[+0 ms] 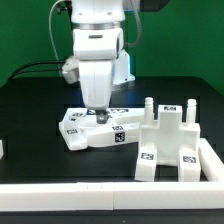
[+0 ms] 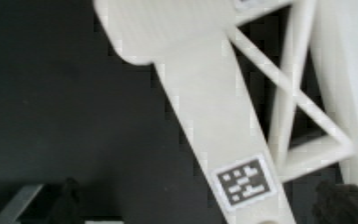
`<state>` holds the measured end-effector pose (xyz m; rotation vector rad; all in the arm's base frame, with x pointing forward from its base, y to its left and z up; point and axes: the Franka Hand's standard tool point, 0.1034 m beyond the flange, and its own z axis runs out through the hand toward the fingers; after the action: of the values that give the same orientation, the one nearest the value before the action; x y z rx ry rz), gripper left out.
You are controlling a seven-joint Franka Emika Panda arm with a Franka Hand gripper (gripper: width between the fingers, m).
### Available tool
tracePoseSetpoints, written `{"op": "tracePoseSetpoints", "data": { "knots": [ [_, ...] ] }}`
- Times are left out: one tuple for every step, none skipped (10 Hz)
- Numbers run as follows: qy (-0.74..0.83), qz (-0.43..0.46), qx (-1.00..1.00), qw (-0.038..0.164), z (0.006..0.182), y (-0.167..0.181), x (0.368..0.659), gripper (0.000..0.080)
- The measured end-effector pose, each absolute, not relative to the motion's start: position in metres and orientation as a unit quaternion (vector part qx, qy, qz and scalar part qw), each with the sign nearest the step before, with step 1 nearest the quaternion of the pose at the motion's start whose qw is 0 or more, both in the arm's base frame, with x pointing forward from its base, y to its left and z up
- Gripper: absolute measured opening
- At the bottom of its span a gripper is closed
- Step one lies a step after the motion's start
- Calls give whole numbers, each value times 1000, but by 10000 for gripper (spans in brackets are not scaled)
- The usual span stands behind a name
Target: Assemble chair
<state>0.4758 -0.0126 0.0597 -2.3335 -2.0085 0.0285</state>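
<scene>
Our claw [image 1: 98,111] hangs wide over the flat chair piece [image 1: 88,134]; we see black-and-white square tags [image 2: 247,183] on it.

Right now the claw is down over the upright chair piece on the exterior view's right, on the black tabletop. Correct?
No. The claw is over the flat-lying chair pieces toward the exterior view's left; the upright chair piece stands apart on the right. The black tabletop is correct. The exterior view shows it.
</scene>
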Motion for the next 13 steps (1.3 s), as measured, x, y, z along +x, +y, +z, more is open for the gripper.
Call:
{"op": "tracePoseSetpoints", "data": {
  "knots": [
    [-651, 9, -758, 33, 52, -2, 466, 649],
    [-652, 10, -757, 34, 45, 1, 462, 649],
    [-649, 15, -759, 38, 38, 1, 458, 649],
    [-647, 17, -762, 39, 36, 1, 457, 649],
    [-646, 17, -762, 39, 36, 0, 458, 649],
    [-645, 17, -763, 39, 36, -1, 457, 649],
    [-643, 18, -765, 40, 35, -1, 456, 649],
    [-639, 19, -768, 41, 31, 1, 454, 649],
    [-640, 21, -767, 43, 24, 6, 450, 649],
    [-636, 23, -770, 45, 18, 10, 448, 649],
    [-633, 25, -773, 47, 12, 13, 445, 649],
    [-630, 26, -775, 49, 8, 16, 443, 649],
    [-627, 27, -777, 50, 7, 18, 443, 649]
  ]
}}
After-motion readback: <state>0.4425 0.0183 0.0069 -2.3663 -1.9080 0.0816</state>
